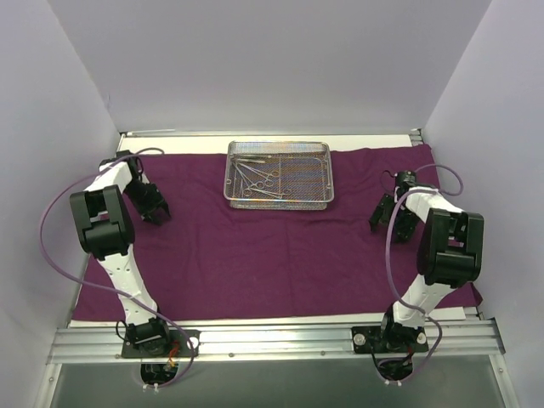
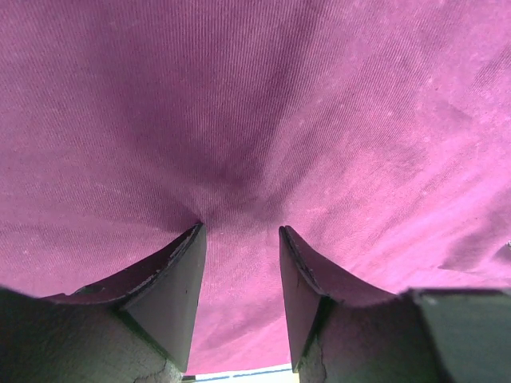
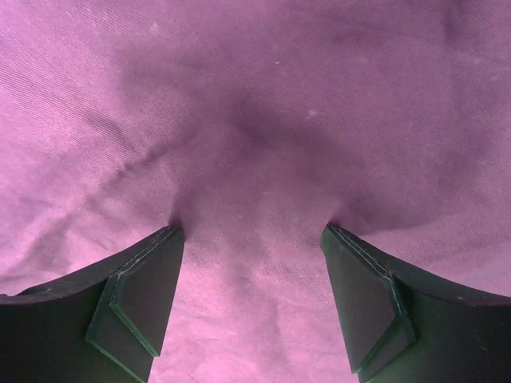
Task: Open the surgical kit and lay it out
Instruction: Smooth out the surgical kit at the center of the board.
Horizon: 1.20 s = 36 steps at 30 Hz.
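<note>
Left end effector (image 2: 239,227) spread, tips on the purple cloth wrap (image 1: 255,255). Right end effector (image 3: 251,230) same, gap wider. Wrap lies open on the tabletop (image 1: 365,141); mesh tray (image 1: 278,204) sits far-centre on it, clamps (image 1: 257,178) inside.

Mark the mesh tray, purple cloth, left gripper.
mesh tray (image 1: 306,174): top view, bare mesh floor, right half.
purple cloth (image 1: 255,263): top view, bare middle.
left gripper (image 2: 241,227): left wrist view, midway between fingertips.

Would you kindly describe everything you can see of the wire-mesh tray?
The wire-mesh tray is a shallow silver rectangle with a raised rim, sitting flat on the purple cloth, near its far edge. Small scissor-handled instruments lie loosely in its left half; the right half looks bare. Nothing else touches it.
</note>
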Each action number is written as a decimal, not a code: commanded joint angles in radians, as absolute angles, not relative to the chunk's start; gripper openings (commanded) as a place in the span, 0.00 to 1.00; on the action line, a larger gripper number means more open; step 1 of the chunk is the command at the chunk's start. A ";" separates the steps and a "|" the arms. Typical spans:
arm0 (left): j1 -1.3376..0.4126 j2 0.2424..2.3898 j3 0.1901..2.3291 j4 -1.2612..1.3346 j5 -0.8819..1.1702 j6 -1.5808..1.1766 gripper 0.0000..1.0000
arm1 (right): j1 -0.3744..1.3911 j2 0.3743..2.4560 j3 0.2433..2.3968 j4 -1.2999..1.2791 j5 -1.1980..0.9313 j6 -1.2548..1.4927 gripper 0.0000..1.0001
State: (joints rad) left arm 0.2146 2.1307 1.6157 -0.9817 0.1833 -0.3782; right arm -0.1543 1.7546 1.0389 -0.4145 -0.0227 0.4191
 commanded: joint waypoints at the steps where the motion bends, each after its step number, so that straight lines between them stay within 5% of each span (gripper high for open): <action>1: 0.213 2.151 1.612 -0.950 0.228 -0.359 0.51 | -0.196 1.786 0.915 -0.428 -0.069 0.451 0.72; 18: 0.204 1.973 1.584 -0.956 0.212 -0.339 0.50 | -0.134 1.660 1.190 -0.575 -0.055 0.411 0.71; 23: 0.175 1.997 1.580 -0.939 0.256 -0.365 0.50 | -0.058 1.671 1.125 -0.548 -0.112 0.478 0.62; 29: 0.187 2.115 1.563 -0.933 0.242 -0.361 0.50 | -0.051 1.699 0.905 -0.417 -0.195 0.538 0.33; 36: 0.227 2.184 1.560 -0.931 0.232 -0.357 0.50 | -0.040 1.678 0.804 -0.388 -0.221 0.577 0.29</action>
